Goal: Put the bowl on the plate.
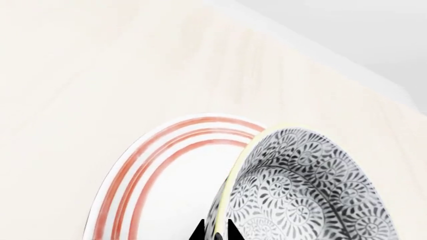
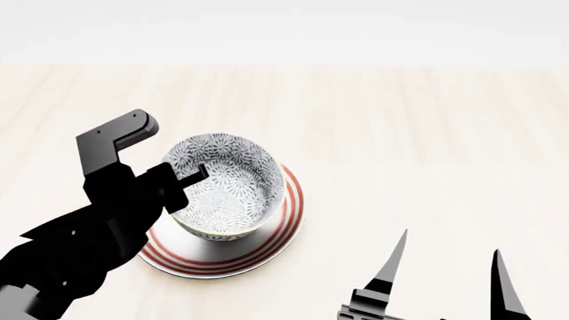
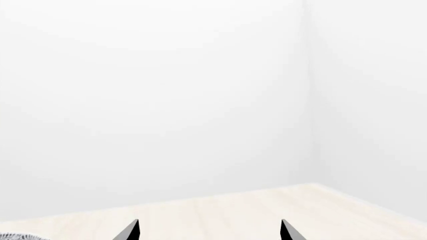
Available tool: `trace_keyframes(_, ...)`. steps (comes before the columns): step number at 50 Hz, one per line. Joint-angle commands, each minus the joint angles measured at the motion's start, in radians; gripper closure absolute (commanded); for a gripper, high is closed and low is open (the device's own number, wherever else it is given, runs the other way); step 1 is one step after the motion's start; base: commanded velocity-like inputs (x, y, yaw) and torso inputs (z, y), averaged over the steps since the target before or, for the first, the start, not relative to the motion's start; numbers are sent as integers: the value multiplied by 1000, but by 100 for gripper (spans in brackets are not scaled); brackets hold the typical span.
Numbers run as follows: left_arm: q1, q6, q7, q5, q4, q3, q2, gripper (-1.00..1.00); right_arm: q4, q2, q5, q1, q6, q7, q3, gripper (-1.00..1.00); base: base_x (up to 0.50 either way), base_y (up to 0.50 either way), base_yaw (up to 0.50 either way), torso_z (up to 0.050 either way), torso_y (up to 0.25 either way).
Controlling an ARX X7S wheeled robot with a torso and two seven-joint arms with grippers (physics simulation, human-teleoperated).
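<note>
The deep round ceramic bowl with a dense grey-and-white floral pattern and pale yellowish rim (image 2: 224, 190) stands upright, mouth up, inside the rings of the shallow round white plate with three red-orange rings (image 2: 289, 217). Whether its foot already bears on the plate or hangs just above it, I cannot tell. The bowl sits toward the plate's far-right part, leaving a wider crescent of plate bare on the near and left sides. Being round, it has no long axis; its opening faces straight up.

The left pincer (image 2: 191, 177) comes in from the bowl's left and pinches the rim there; in the left wrist view its two dark tips (image 1: 215, 232) stand one on each side of the bowl's wall (image 1: 313, 195), with the plate (image 1: 167, 170) behind. So the bowl lies directly ahead of this pincer, held at its left edge.

The right pincer (image 2: 444, 273) hangs spread and holds nothing, well apart to the near right over the pale wooden table (image 2: 427, 133). The left arm is plainly the nearer. Judging from this, what remains is to let go and draw back leftward without tipping the bowl.
</note>
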Motion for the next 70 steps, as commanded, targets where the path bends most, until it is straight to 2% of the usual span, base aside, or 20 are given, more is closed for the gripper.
trace_keyframes(1, 3, 39, -28, -22, -14, 110, 2, 100, 6, 4, 2, -1, -6, 3, -6, -100, 0, 0, 0, 0, 0)
trace_keyframes(12, 8, 90, -45, -136, -14, 316, 2, 100, 6, 7, 6, -2, -8, 5, -12, -100, 0, 0, 0, 0, 0)
trace_keyframes(25, 10, 151, -46, -197, -14, 450, 2, 100, 7, 11, 9, -2, -8, 9, -19, -100, 0, 0, 0, 0, 0)
trace_keyframes(26, 8, 164, -49, -199, -14, 474, 2, -100, 7, 12, 9, -2, -8, 9, -20, -100, 0, 0, 0, 0, 0)
trace_keyframes(33, -18, 331, -84, -181, 4, 687, 2, -100, 13, 13, 10, -3, -12, 10, -24, -100, 0, 0, 0, 0, 0)
trace_keyframes(39, -48, 461, -162, -97, 44, 776, -12, -100, 17, 14, 11, -4, -16, 11, -29, -100, 0, 0, 0, 0, 0)
trace_keyframes(40, -49, 470, -201, -77, 93, 791, -37, -100, 17, 14, 11, -4, -15, 11, -29, -100, 0, 0, 0, 0, 0)
trace_keyframes(42, -55, 509, -351, 44, 287, 880, -132, -100, 18, 15, 13, -3, -15, 11, -30, -100, 0, 0, 0, 0, 0)
trace_keyframes(47, -92, 502, -561, 194, 609, 977, -285, -100, 15, 16, 15, -5, -11, 13, -33, -100, 0, 0, 0, 0, 0)
trace_keyframes(51, -109, 493, -645, 249, 762, 1005, -359, -100, 16, 17, 16, -5, -12, 13, -35, -100, 0, 0, 0, 0, 0)
trace_keyframes(59, -109, 498, -810, 284, 1128, 1010, -589, -100, 9, 21, 23, -6, -3, 13, -40, -100, 0, 0, 0, 0, 0)
trace_keyframes(61, -60, 540, -861, 276, 1214, 1003, -680, -100, 15, 20, 38, -5, 7, 7, -43, -100, 0, 0, 0, 0, 0)
trace_keyframes(63, -12, 561, -915, 280, 1250, 1005, -734, -100, 18, 20, 38, -6, 11, 5, -48, -100, 0, 0, 0, 0, 0)
trace_keyframes(65, 69, 658, -950, 270, 1269, 988, -783, -100, 18, 19, 57, -5, 37, 0, -53, -100, 0, 0, 0, 0, 0)
trace_keyframes(66, 141, 729, -1007, 328, 1286, 992, -819, -100, 26, 13, 95, -4, 65, -11, -54, -100, 0, 0, 0, 0, 0)
trace_keyframes(67, 142, 730, -1007, 329, 1287, 991, -820, -100, 26, 13, 95, -4, 65, -11, -54, -100, 0, 0, 0, 0, 0)
trace_keyframes(68, 222, 806, -1061, 416, 1293, 1002, -843, -100, 39, 11, 105, -1, 90, -14, -61, -100, 0, 0, 0, 0, 0)
trace_keyframes(70, 299, 845, -1107, 495, 1270, 1022, -844, -100, 48, 9, 102, -1, 93, -14, -68, -100, 0, 0, 0, 0, 0)
